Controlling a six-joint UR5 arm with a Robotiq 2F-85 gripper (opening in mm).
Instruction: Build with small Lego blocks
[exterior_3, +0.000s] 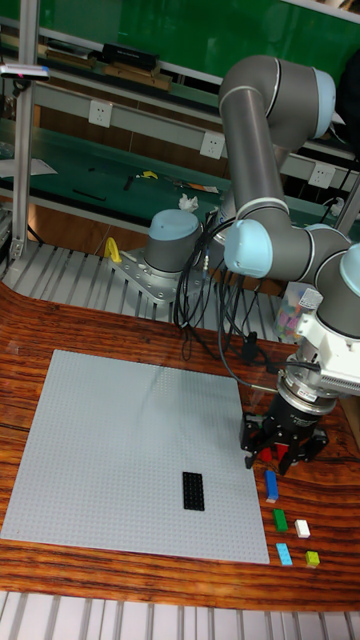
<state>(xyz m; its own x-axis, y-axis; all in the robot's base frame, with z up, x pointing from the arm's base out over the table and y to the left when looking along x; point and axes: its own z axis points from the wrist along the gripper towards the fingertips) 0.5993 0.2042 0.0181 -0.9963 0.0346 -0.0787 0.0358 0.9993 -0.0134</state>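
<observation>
A large grey baseplate (120, 440) lies flat on the wooden table. One black brick (193, 490) is stuck on it near its front right part. My gripper (276, 462) hangs just off the plate's right edge, low over the table, pointing down. A small red brick (271, 456) shows between its black fingers, and the jaws look open. In front of the gripper, loose bricks lie on the wood: blue (271, 486), green (281, 519), white (302, 528), light blue (285, 554) and yellow-green (313, 559).
The arm's base (172, 250) stands behind the plate, with black cables (215, 320) trailing over the table toward the gripper. A clear container (296, 305) of mixed bricks sits at the back right. Metal rails border the table's front and back.
</observation>
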